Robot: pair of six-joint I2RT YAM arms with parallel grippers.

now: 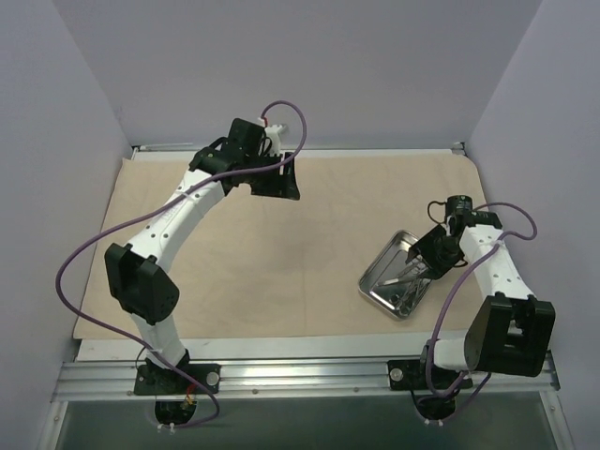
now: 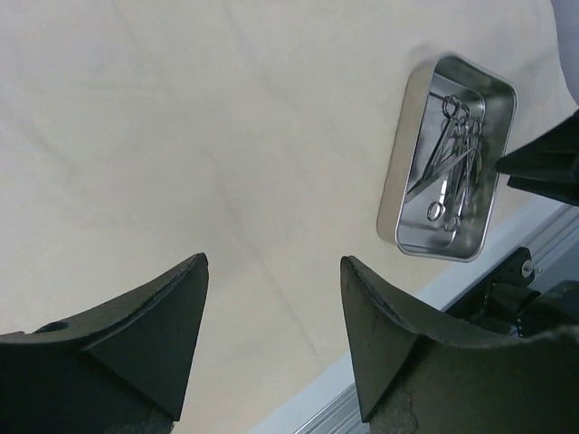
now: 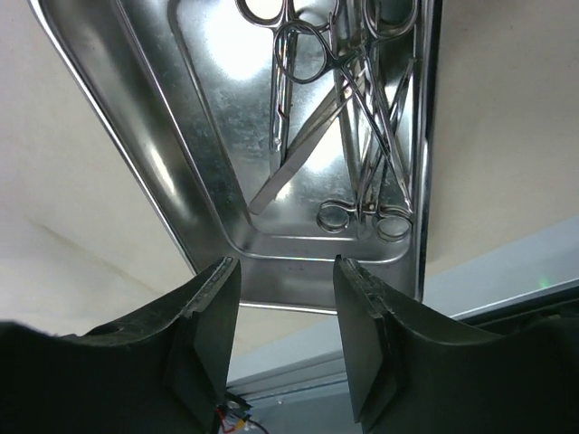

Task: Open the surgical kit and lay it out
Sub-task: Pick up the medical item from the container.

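Left arm stretches far, its pincer (image 2: 271,271) wide above the cloth wrap (image 1: 281,253); right pincer (image 3: 285,267) hangs parted and empty over the steel tray (image 3: 154,154).

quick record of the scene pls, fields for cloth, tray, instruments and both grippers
cloth wrap: opened, spread flat
steel tray: on the cloth, right side, toward the near edge
instruments: several scissor-like tools piled inside the tray, none laid out yet
left gripper: open, empty, above bare cloth at the far side
right gripper: open, empty, over one end of the tray
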